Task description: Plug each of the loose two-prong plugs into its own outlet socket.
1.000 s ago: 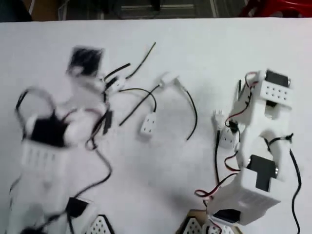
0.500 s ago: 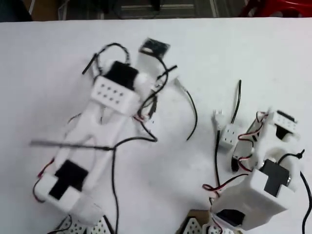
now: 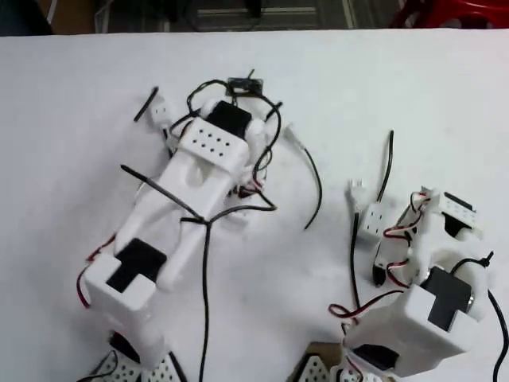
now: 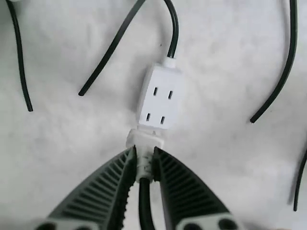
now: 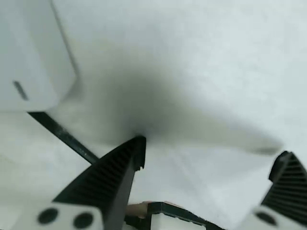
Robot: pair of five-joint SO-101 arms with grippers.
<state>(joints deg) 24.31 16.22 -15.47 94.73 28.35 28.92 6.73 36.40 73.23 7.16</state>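
My left tool [image 4: 144, 165] is clamped on a white plug [image 4: 144, 140], its nose touching the end of an outlet socket [image 4: 158, 98]. My right tool [image 5: 213, 151] gapes wide over the table [image 5: 216, 57]; in the high view another socket [image 3: 374, 219] lies right of centre

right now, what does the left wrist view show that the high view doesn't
Left wrist view: the left tool shut on a white plug, whose front touches the end of an outlet socket with four slots on its face; whether the prongs are in is hidden. High view: a second socket near the right arm, a small plug beside it, and a loose plug mid-table. Both: the white table and loose black cords.
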